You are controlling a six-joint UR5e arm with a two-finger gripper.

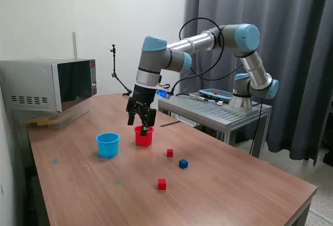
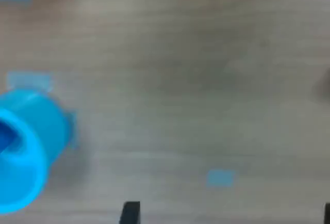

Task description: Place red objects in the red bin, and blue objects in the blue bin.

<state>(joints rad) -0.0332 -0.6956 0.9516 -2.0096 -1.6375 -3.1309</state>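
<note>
On the wooden table [image 1: 234, 189], nearest the exterior camera lies a small solid red cube [image 1: 162, 184], then a small dark blue cube [image 1: 183, 163] and just past it a second small red cube [image 1: 169, 153]. Farther back stand the round light-blue plastic cup [image 1: 107, 144] and, just to its right in the exterior view, the round red plastic cup [image 1: 143, 136], near each other but apart. The black two-finger gripper [image 1: 139, 123] hangs at the red cup's rim with fingers parted, though whether it holds anything cannot be told; the blurred wrist view shows something dark blue inside the light-blue cup.
</note>
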